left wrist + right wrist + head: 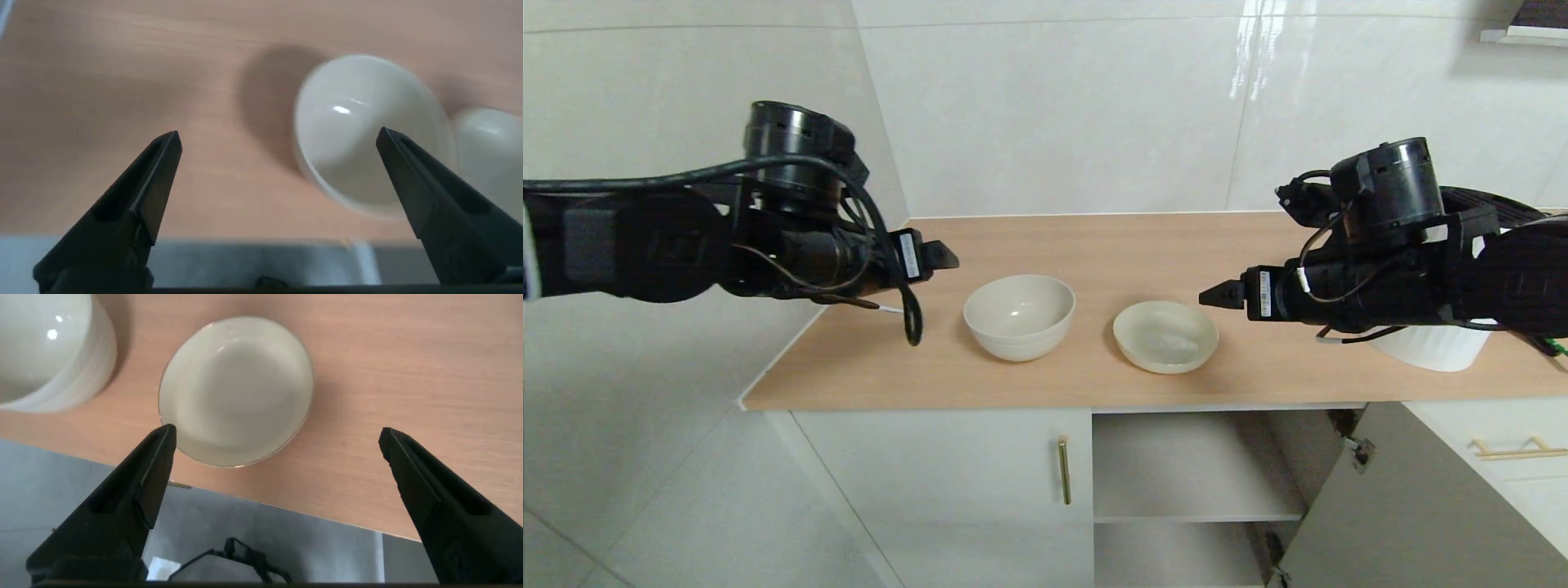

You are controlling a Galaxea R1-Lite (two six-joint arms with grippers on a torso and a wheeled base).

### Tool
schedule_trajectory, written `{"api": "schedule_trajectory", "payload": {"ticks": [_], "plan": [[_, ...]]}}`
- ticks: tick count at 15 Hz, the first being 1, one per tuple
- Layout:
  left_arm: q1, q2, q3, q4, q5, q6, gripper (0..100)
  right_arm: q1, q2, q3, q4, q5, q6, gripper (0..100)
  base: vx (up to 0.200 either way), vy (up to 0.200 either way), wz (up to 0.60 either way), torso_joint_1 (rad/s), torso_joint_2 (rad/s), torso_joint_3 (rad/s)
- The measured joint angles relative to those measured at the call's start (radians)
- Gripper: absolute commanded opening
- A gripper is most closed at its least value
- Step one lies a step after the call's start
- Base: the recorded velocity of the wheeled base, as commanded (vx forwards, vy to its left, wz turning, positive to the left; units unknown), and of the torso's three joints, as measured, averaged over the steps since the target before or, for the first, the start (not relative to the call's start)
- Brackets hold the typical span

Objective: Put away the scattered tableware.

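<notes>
A deep cream bowl [1019, 316] and a shallower pale bowl [1165, 336] sit side by side on the wooden countertop [1111, 245]. My left gripper [946, 257] hovers above the counter to the left of the deep bowl [368, 155], open and empty, with the shallow bowl [494, 139] beyond it. My right gripper [1217, 296] hangs to the right of the shallow bowl [237, 390], open with nothing in it. The deep bowl [49, 347] lies past the shallow one in the right wrist view.
A white ribbed bin [1429, 347] stands on the counter under my right arm. Below the counter a cabinet door [1413, 506] hangs open, showing bare shelves [1188, 490]. A closed door with a gold handle [1063, 469] is to the left. Tiled walls stand behind and at left.
</notes>
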State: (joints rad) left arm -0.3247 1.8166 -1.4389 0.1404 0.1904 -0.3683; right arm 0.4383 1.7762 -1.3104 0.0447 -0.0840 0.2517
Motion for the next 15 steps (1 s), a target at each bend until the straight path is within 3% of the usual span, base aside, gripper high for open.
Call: {"api": "schedule_trajectory", "payload": {"ticks": [3,9,10,15], "plan": [[-0.034,0.089,-0.034,0.001,0.016,0.004,100,0.002,0.015,0.002,-0.002,-0.001,0.0,100,0.0,0.0,0.0,0.0,0.0,0.0],[-0.045,0.216,-0.085,0.0,0.021,0.002,100,0.001,0.024,0.003,-0.002,-0.002,0.0,100,0.0,0.0,0.0,0.0,0.0,0.0],[-0.045,0.23,-0.093,0.0,0.022,0.0,0,0.001,0.024,0.003,-0.002,-0.002,0.001,100,0.0,0.0,0.0,0.0,0.0,0.0],[-0.045,0.257,-0.104,0.0,0.023,-0.001,0,0.001,0.03,0.002,-0.002,-0.003,0.001,100,0.0,0.0,0.0,0.0,0.0,0.0]]}}
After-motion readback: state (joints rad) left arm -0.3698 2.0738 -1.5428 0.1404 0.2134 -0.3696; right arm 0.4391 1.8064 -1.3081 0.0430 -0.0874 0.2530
